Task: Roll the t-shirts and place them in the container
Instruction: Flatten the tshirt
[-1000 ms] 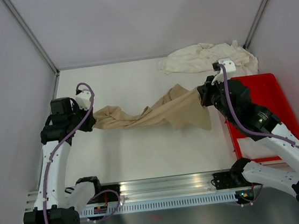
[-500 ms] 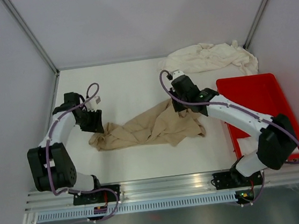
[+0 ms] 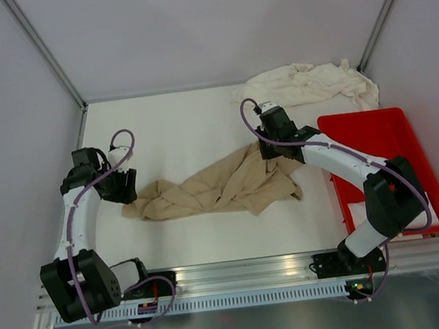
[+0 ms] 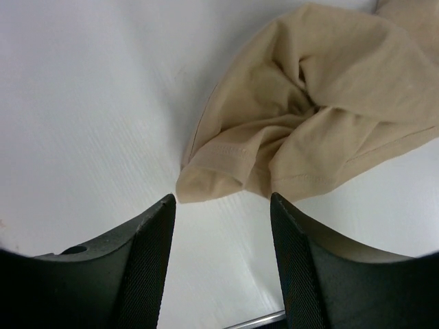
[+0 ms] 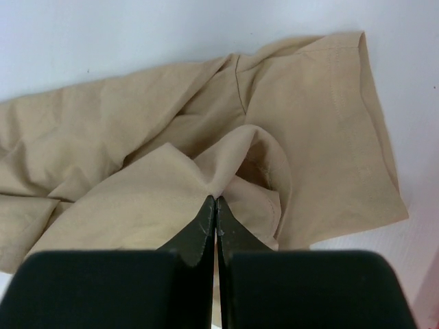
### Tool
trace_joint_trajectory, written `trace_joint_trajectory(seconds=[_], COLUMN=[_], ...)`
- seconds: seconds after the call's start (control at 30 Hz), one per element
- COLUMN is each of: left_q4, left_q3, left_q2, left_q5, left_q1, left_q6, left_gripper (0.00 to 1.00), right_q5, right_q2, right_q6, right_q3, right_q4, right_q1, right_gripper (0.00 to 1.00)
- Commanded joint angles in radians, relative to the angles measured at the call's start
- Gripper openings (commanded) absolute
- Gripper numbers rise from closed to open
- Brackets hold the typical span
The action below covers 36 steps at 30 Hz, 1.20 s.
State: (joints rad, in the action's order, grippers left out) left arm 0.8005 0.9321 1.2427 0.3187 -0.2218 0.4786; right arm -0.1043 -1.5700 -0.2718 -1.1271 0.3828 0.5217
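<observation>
While the tan t-shirt [image 3: 222,189] lies crumpled mid-counter, left gripper [image 4: 221,205] spread at its hem, right gripper [image 5: 217,200] pinching a fold, nothing is rolled and the cream t-shirts [image 3: 306,85] wait at the far right corner.

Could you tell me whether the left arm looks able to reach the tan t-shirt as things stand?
Probably yes: the left gripper is open just short of the tan t-shirt, with only bare table between them and nothing in the way.
</observation>
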Motion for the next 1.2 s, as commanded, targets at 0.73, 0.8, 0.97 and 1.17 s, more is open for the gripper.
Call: trace_joint_trajectory(seconds=[0.73, 0.8, 0.97, 1.17], left_q4=[-0.107, -0.106, -0.098, -0.089], left_q3=[0.008, 0.014, 0.004, 0.017], left_q2=[0.376, 0.371, 0.265, 0.212], left_q5=[-0.035, -0.014, 0.023, 0.008], left_q1=[-0.059, -0.059, -0.062, -0.08], left_q6=[-0.001, -0.006, 0.003, 0.009], left_gripper=[0.26, 0.03, 0.02, 0.02], right_q5=[-0.017, -0.026, 0.086, 0.158], right_q2=[0.2, 0.205, 0.151, -0.092], right_q6=[0.005, 0.02, 0.028, 0.043], right_q3=[0.11, 0.07, -0.059, -0.233], right_q4=[-0.003, 0.034, 0.076, 0.088], right_q1=[0.001, 0.001, 0.001, 0.001], right_gripper=[0.0, 0.0, 0.0, 0.44])
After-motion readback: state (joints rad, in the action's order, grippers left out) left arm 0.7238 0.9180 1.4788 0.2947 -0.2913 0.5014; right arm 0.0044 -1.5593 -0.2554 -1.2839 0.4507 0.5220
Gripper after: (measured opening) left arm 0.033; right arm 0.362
